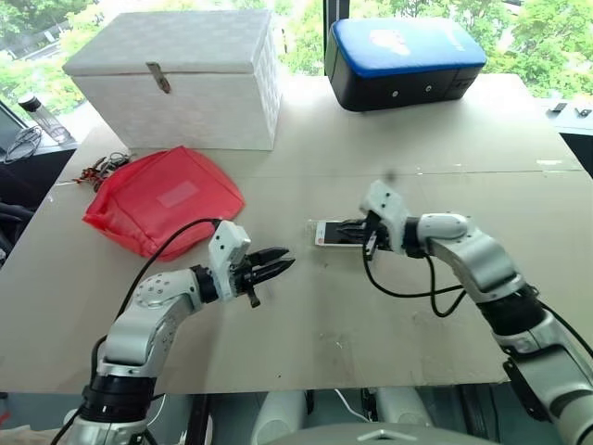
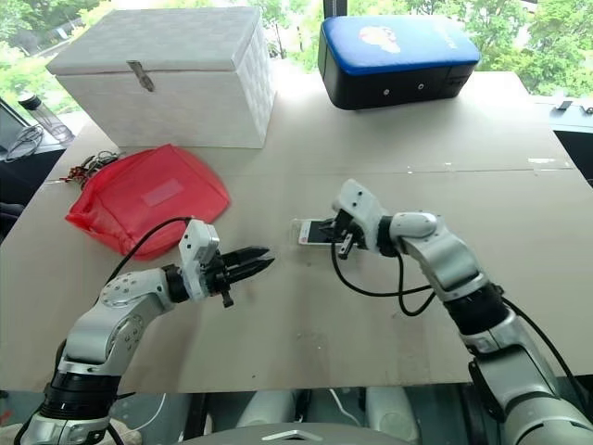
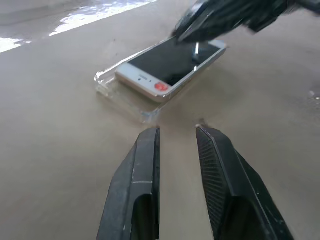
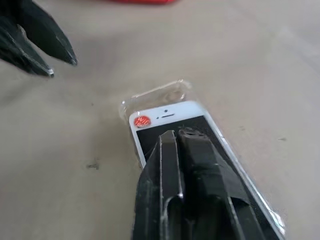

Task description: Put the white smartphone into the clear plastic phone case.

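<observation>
One tan table, white box, green trees beyond windows

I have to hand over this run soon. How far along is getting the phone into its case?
Mostly done: the white phone lies on the clear case, but askew, with the case's rim showing past its near end. In hand: the right gripper, shut, rests its tips on the screen, seemingly pushing it in. The left gripper is slightly open, apart from both. Left: seating the phone fully inside the rim.
</observation>
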You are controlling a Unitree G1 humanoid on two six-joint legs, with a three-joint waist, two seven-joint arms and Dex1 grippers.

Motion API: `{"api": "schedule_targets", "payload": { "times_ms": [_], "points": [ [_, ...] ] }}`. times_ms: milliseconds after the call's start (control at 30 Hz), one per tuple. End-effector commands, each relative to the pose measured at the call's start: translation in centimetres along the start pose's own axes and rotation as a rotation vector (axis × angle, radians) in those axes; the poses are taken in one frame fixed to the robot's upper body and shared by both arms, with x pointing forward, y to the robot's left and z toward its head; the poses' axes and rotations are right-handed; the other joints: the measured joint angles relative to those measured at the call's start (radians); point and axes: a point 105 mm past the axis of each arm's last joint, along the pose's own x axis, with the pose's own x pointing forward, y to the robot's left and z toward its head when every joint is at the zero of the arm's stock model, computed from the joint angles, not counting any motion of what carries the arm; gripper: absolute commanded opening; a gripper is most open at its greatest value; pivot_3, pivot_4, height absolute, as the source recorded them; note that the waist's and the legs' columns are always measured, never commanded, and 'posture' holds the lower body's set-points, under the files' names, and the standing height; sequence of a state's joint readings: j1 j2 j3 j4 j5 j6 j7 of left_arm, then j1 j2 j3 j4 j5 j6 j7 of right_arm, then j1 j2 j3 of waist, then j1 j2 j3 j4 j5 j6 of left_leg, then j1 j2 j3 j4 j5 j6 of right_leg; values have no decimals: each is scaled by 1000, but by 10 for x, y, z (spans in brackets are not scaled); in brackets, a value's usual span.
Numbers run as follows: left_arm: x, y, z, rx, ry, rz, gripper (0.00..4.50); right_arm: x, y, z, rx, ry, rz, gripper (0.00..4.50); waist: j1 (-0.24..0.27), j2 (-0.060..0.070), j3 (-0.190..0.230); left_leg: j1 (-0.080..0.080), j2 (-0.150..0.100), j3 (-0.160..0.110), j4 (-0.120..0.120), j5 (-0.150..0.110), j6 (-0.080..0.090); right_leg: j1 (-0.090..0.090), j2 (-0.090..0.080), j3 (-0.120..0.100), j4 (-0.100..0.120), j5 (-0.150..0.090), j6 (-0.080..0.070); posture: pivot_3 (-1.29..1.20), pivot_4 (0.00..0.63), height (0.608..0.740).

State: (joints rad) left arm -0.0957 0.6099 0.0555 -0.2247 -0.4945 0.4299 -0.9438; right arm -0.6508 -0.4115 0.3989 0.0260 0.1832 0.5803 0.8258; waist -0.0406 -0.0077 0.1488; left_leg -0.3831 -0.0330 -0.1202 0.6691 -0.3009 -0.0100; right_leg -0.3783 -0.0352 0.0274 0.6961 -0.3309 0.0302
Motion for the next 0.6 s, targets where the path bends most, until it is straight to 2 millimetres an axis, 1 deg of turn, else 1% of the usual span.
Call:
{"api": "schedule_targets", "payload": {
  "times_ms": [33, 167, 333, 433, 600],
  "points": [
    [-3, -5, 13, 32, -12, -45, 29, 1, 0, 12, -77, -23, 37, 0, -1, 0, 0, 0, 0, 0, 0, 0, 0, 0, 0, 0, 0, 0, 0, 0, 150, 740],
    [3, 6, 10, 51, 9, 27, 29, 3, 3, 15, -112, -19, 70, 0, -2, 0, 0, 0, 0, 0, 0, 0, 0, 0, 0, 0, 0, 0, 0, 0, 150, 740],
    [9, 10, 9, 29, 2, 55, 29, 7, 8, 15, -146, 9, 109, 0, -2, 0, 0, 0, 0, 0, 0, 0, 0, 0, 0, 0, 0, 0, 0, 0, 150, 740],
    [7, 8, 5, 28, 22, 42, 29, 14, 10, 6, -174, 61, 125, 0, -7, 0, 0, 0, 0, 0, 0, 0, 0, 0, 0, 0, 0, 0, 0, 0, 150, 740],
    [1, 5, 1, 31, 50, 31, 29, 28, 7, -11, -176, 126, 126, 0, -7, 0, 0, 1, 0, 0, 0, 0, 0, 0, 0, 1, 1, 0, 0, 0, 150, 740]
  ]
}}
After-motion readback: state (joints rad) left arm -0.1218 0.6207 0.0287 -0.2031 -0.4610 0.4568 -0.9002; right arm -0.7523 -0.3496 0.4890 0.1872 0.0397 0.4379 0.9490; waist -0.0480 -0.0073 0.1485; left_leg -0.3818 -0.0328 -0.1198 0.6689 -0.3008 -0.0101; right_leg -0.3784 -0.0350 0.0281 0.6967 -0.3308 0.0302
